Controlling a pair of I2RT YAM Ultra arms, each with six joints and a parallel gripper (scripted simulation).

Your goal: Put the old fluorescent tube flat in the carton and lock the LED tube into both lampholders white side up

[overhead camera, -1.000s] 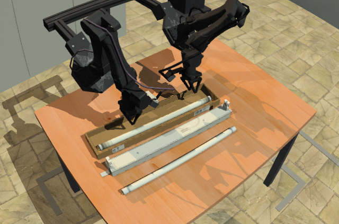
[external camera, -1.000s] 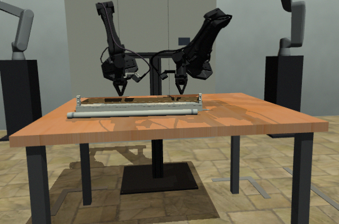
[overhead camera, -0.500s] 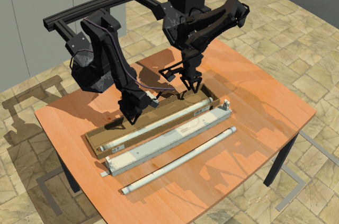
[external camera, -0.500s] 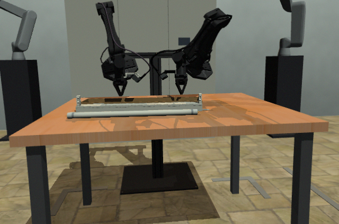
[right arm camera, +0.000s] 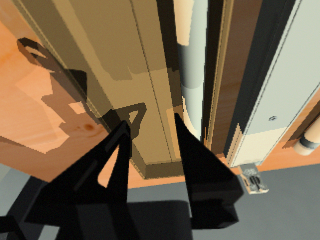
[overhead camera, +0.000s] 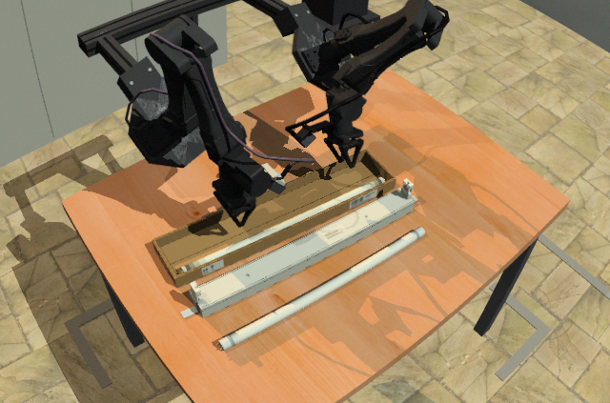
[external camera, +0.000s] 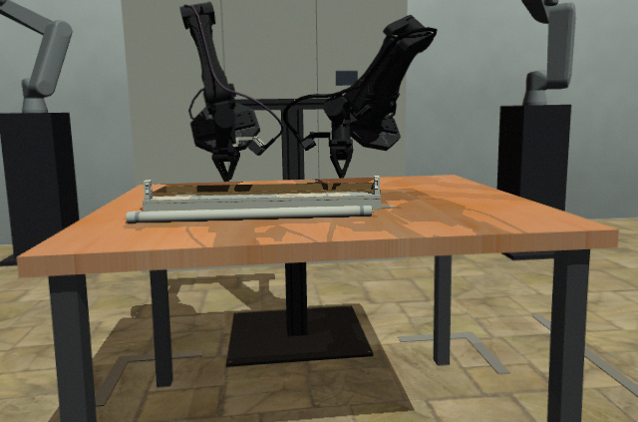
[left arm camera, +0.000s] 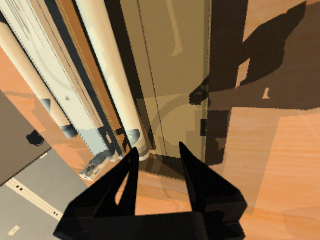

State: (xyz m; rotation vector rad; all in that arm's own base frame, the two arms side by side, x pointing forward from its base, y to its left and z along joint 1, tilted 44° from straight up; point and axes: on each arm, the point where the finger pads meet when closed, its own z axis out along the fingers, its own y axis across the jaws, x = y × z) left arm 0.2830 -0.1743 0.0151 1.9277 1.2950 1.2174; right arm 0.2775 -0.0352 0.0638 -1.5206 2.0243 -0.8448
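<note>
The old fluorescent tube point(overhead camera: 288, 223) point(left arm camera: 107, 60) point(right arm camera: 192, 65) lies inside the carton point(left arm camera: 182, 117) point(right arm camera: 95, 45), along its front wall. That wall hides its underside; full floor contact cannot be told. The carton looks flat on the bench. My left gripper point(overhead camera: 345, 163) point(external camera: 341, 177) point(left arm camera: 158, 148) and right gripper point(overhead camera: 240, 224) point(external camera: 226, 180) point(right arm camera: 151, 120) are partly open and empty above the carton, at opposite ends, both behind the tube. The LED tube point(overhead camera: 322, 289) point(external camera: 247, 212) lies on the bench before the fixture point(overhead camera: 275, 265), white surface showing upward. The lampholders point(overhead camera: 407, 188) point(overhead camera: 195, 292) hold no tube.
The fixture stands lengthwise between carton and LED tube, close to the carton's front wall. Its upright lampholders point(external camera: 147, 189) point(external camera: 376, 185) rise at both ends. Bench surface point(overhead camera: 473, 182) extends beyond the fixture's end on the left arm's side. The arms' black mounting frame point(overhead camera: 172, 5) stands behind.
</note>
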